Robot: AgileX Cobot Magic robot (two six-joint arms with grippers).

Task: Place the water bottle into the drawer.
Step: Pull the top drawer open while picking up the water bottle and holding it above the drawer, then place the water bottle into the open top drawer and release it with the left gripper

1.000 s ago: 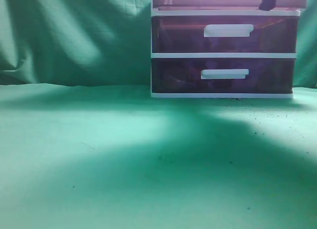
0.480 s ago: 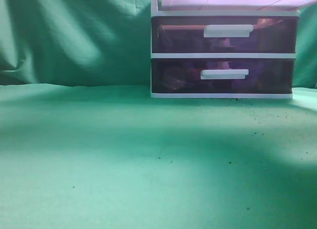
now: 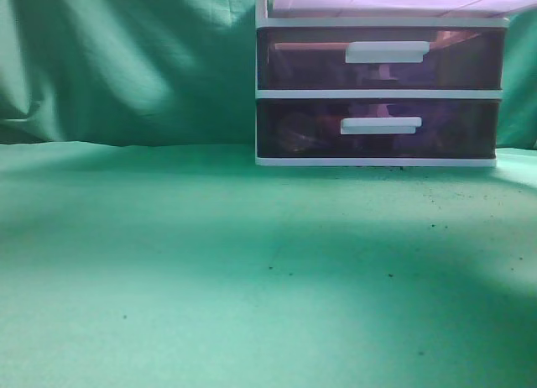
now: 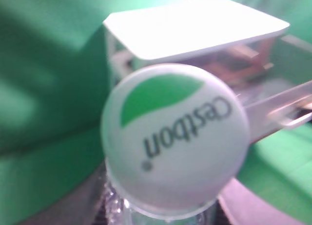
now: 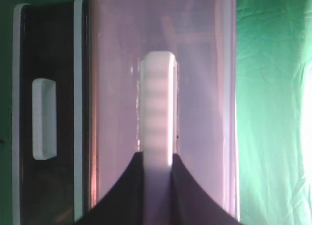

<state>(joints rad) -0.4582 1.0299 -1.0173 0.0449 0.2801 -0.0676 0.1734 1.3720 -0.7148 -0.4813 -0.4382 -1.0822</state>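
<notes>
1. Neither arm shows in the exterior view.
2. Right tool [image 5: 158,186]: its dark fingers [image 5: 124,196] close on the handle [image 5: 157,108] of the drawer [image 5: 161,49] from both sides.
3. Left tool [image 4: 168,213]: dark fingers [image 4: 73,210] flank the bottle [image 4: 173,137] just below its cap, gripping it upright.

The tablecloth [image 3: 168,270] and the backdrop [image 3: 126,60] were green, shadowed in broad bands. At upper right of the exterior view the stacked unit [image 3: 382,94] had a white frame, dark reddish-purple translucent fronts and white handles. In the left wrist view the bottle cap [image 4: 175,137] was white with a green leaf patch and dark lettering. In the right wrist view the drawer [image 5: 195,64] front looked pinkish-purple, its ribbed handle [image 5: 158,108] white.
</notes>
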